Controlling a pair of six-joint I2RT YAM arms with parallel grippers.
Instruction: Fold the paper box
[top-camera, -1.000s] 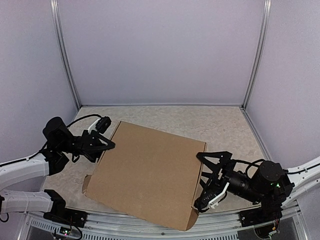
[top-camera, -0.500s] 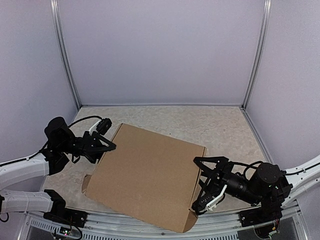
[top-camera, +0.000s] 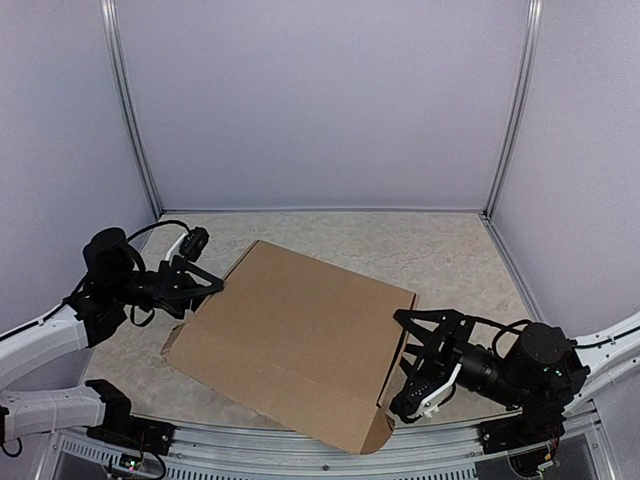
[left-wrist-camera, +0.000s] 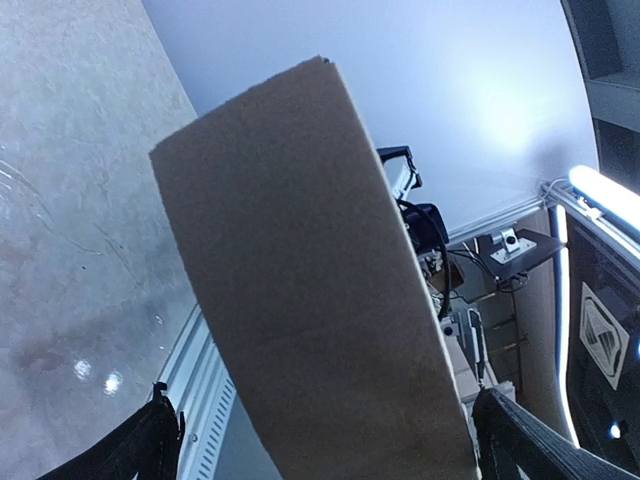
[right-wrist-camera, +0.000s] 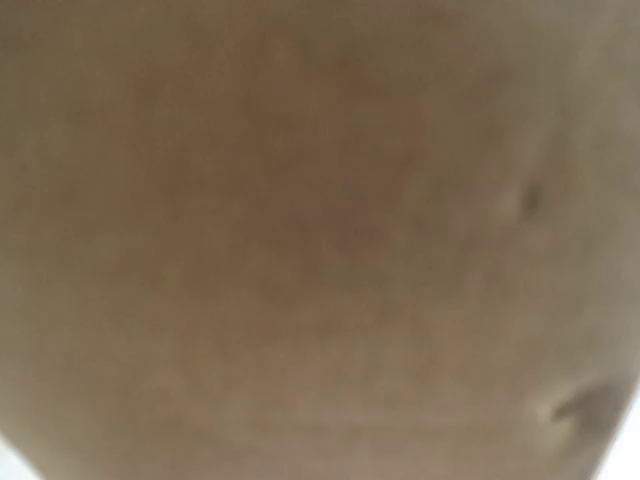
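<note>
Paper box (top-camera: 295, 340) lies skewed, long axis far-left to near-right; left hand (top-camera: 203, 292) released, right hand's (top-camera: 400, 362) grip indiscernible.

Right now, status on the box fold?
Left gripper open astride left edge of paper box; right gripper at its right edge, grip unclear. Lid down, tab poking out at near-right corner. No obstruction seen.
</note>
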